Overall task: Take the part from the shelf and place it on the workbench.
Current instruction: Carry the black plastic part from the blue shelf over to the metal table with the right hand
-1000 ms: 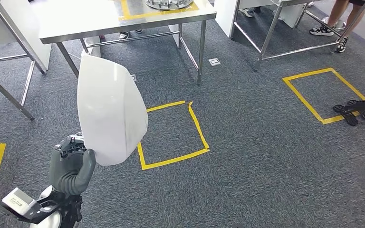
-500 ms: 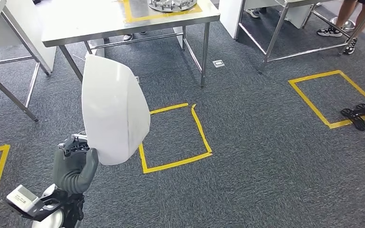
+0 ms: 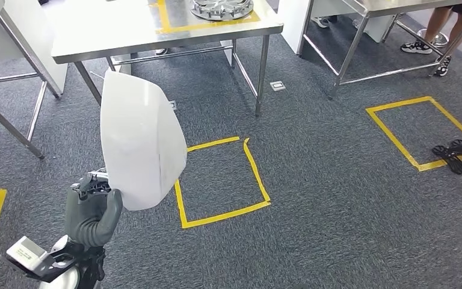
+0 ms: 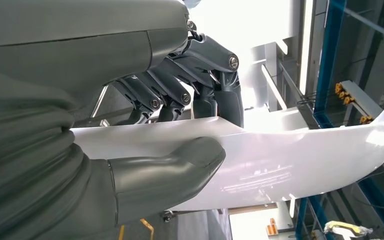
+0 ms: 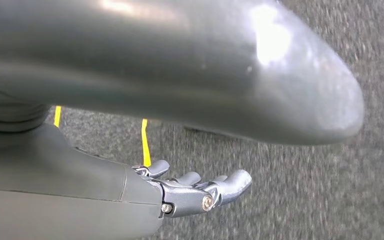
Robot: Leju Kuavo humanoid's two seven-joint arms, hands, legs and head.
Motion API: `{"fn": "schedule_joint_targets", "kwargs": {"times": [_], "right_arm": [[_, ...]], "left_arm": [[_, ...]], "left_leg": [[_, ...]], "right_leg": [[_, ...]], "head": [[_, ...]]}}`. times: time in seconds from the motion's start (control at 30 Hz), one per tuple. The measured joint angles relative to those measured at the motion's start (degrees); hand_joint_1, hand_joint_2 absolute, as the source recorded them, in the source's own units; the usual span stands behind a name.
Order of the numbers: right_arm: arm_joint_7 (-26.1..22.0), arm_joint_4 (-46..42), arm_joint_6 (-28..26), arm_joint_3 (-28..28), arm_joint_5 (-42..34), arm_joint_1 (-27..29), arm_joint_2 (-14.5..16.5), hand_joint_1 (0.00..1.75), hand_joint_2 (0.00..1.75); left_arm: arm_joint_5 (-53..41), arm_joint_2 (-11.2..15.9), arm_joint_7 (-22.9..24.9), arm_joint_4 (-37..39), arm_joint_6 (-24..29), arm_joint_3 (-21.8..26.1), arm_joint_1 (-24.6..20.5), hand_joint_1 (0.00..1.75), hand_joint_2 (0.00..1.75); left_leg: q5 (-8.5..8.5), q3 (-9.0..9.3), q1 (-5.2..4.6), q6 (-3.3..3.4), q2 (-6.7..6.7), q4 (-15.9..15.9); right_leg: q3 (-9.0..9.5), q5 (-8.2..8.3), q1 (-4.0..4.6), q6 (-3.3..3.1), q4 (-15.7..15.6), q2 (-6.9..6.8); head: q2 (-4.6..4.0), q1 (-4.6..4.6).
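In your head view, the left hand (image 3: pixel 92 212) sits at lower left, gripping the bottom edge of the white part (image 3: pixel 139 141), which stands upright above it over the grey carpet (image 3: pixel 337 198). A yellow tape square (image 3: pixel 222 176) lies on the carpet just right of the part, at frame centre. The workbench (image 3: pixel 120 30) spans the top, its steel legs reaching down behind the part's upper edge; a round metal piece (image 3: pixel 221 7) rests on it at top centre. A second tape square (image 3: pixel 424 129) is at right, with a dark stand (image 3: pixel 457 155) at its lower corner. A person's shoes (image 3: pixel 424 45) show at upper right.

In your left wrist view, the thumb (image 4: pixel 170 167) presses one face of the part (image 4: pixel 290 155) and the dark fingers (image 4: pixel 200 85) clamp the other, so the part's edge is pinched firmly.

In your right wrist view, the right hand (image 5: pixel 190 192) hangs over carpet, fingers loosely extended and apart, holding nothing.
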Motion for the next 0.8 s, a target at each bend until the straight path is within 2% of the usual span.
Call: {"fn": "schedule_joint_targets", "kwargs": {"times": [0.03, 0.07, 0.13, 0.17, 0.2, 0.23, 0.3, 0.33, 0.37, 0.43, 0.5, 0.53, 0.57, 0.67, 0.7, 0.73, 0.8], "right_arm": [[0.0, 0.0, 0.0, 0.0, 0.0, 0.0, 0.0, 0.00, 0.00], [0.0, 0.0, 0.0, 0.0, 0.0, -0.1, 0.0, 0.00, 0.00], [0.0, 0.0, 0.0, 0.0, 0.0, 0.0, 0.0, 0.00, 0.00], [0.0, 0.0, 0.0, 0.0, 0.0, 0.0, 0.0, 0.00, 0.00], [0.0, 0.0, 0.0, 0.0, 0.0, 0.1, 0.0, 0.00, 0.00], [0.0, 0.0, 0.0, 0.0, 0.0, 0.2, 0.0, 0.00, 0.00], [0.0, 0.0, 0.0, 0.0, 0.0, 0.2, 0.0, 0.00, 0.00], [0.0, 0.0, 0.0, 0.0, 0.0, 0.2, -0.1, 0.00, 0.00], [0.0, 0.0, 0.0, 0.0, 0.0, 0.1, -0.1, 0.00, 0.00], [0.0, 0.0, 0.0, 0.0, 0.0, 0.2, -0.1, 0.00, 0.00], [0.0, 0.0, 0.0, 0.0, 0.1, 0.3, -0.1, 0.00, 0.00], [0.0, 0.0, 0.0, 0.0, 0.1, 0.3, 0.0, 0.00, 0.00], [0.0, 0.0, 0.0, 0.0, 0.1, 0.3, 0.0, 0.00, 0.00], [0.0, 0.0, 0.0, 0.0, 0.1, 0.1, 0.0, 0.00, 0.00], [0.0, 0.0, 0.0, 0.0, 0.1, 0.2, 0.0, 0.00, 0.00], [0.0, 0.0, 0.0, 0.0, 0.1, 0.2, 0.0, 0.00, 0.00], [-0.1, 0.0, 0.0, 0.0, 0.1, 0.2, 0.0, 0.00, 0.00]], "left_arm": [[0.0, 0.0, 0.0, 0.0, 0.0, 0.0, 0.0, 1.75, 1.75], [0.0, -0.1, 0.0, 0.0, 0.0, 0.0, 0.0, 1.75, 1.75], [0.0, -0.1, 0.0, 0.0, 0.0, 0.0, 0.0, 1.75, 1.75], [0.0, -0.1, 0.0, 0.0, 0.0, 0.0, 0.0, 1.75, 1.75], [0.0, -0.1, 0.0, 0.1, 0.0, 0.0, 0.0, 1.75, 1.75], [0.0, -0.1, 0.0, 0.1, 0.0, 0.0, 0.1, 1.75, 1.75], [0.0, -0.1, 0.0, 0.1, 0.0, 0.0, 0.1, 1.75, 1.75], [0.0, -0.1, -0.1, 0.1, 0.0, 0.0, 0.0, 1.75, 1.75], [0.0, -0.1, -0.1, 0.1, -0.1, 0.0, 0.0, 1.75, 1.75], [0.0, -0.1, -0.1, 0.1, -0.1, 0.0, 0.1, 1.75, 1.75], [0.0, 0.0, -0.2, 0.1, -0.1, 0.0, 0.0, 1.75, 1.75], [0.0, 0.0, -0.2, 0.1, -0.1, 0.0, -0.1, 1.75, 1.75], [0.0, 0.1, -0.2, 0.1, -0.1, 0.0, -0.2, 1.75, 1.75], [0.0, 0.3, -0.2, 0.2, -0.1, 0.0, -0.2, 1.75, 1.75], [0.0, 0.4, -0.2, 0.2, 0.0, 0.0, -0.2, 1.75, 1.75], [0.0, 0.5, -0.2, 0.3, 0.0, 0.0, -0.2, 1.75, 1.75], [0.0, 0.6, -0.2, 0.4, 0.0, 0.0, -0.2, 1.75, 1.75]], "left_leg": [[-0.17, 0.42, 0.09, 0.38, -0.02, -0.1], [-0.38, 0.72, 0.12, 0.64, 0.00, -0.2], [-0.87, 1.05, 0.03, 0.97, -0.04, -0.2], [-1.16, 1.29, -0.04, 1.00, -0.11, -0.2], [-1.49, 1.67, -0.10, 0.98, -0.22, -0.2], [-1.86, 2.18, -0.14, 0.91, -0.31, -0.2], [-2.67, 3.33, -0.19, 0.66, -0.40, -0.2], [-3.03, 3.69, -0.22, 0.43, -0.42, -0.2], [-3.35, 3.85, -0.25, 0.13, -0.42, -0.3], [-3.48, 4.19, -0.33, -0.63, -0.46, 0.0], [-3.75, 4.40, -0.37, -1.30, -0.40, 0.9], [-4.31, 3.86, -0.35, -1.58, -0.34, 2.3], [-5.35, 2.54, -0.28, -1.81, -0.26, 4.7], [-9.12, -3.89, 0.00, -2.33, -0.12, 14.2], [-9.02, -5.20, 0.07, -2.46, -0.07, 15.2], [-7.58, -5.43, 0.14, -2.54, -0.02, 14.0], [-2.09, -3.51, 0.23, -2.54, 0.14, 7.0]], "right_leg": [[-0.93, -0.73, -0.04, 0.21, 1.8, 0.02], [-2.70, -1.87, -0.08, 0.40, 4.8, 0.05], [-7.70, -4.38, -0.09, 0.65, 12.0, 0.06], [-9.81, -4.72, -0.08, 0.66, 14.4, 0.07], [-10.94, -3.88, -0.06, 0.58, 14.7, 0.07], [-10.92, -1.83, -0.01, 0.38, 12.9, 0.07], [-8.66, 3.44, 0.27, -0.33, 5.4, 0.09], [-7.62, 4.35, 0.52, -0.66, 2.4, 0.10], [-6.96, 4.70, 0.74, -0.96, 0.5, 0.13], [-6.57, 4.19, 0.89, -1.46, -0.5, 0.16], [-5.45, 4.87, 0.56, -2.14, -1.0, 0.15], [-4.80, 4.74, 0.42, -2.47, -1.2, 0.13], [-4.25, 4.60, 0.30, -2.73, -1.3, 0.13], [-3.47, 3.74, 0.29, -2.95, -1.3, 0.15], [-3.10, 3.39, 0.28, -2.88, -1.3, 0.16], [-2.60, 3.00, 0.25, -2.78, -1.3, 0.16], [-1.50, 2.08, 0.16, -2.43, -1.3, 0.16]], "head": [[0.00, 0.07], [0.00, 0.14], [0.00, 0.23], [0.00, 0.23], [0.00, 0.24], [0.00, 0.25], [0.00, 0.24], [0.00, 0.22], [0.00, 0.19], [0.00, 0.13], [0.00, 0.05], [0.00, -0.15], [0.00, -0.33], [0.00, -0.70], [0.00, -0.73], [0.00, -0.75], [0.00, -0.78]]}}
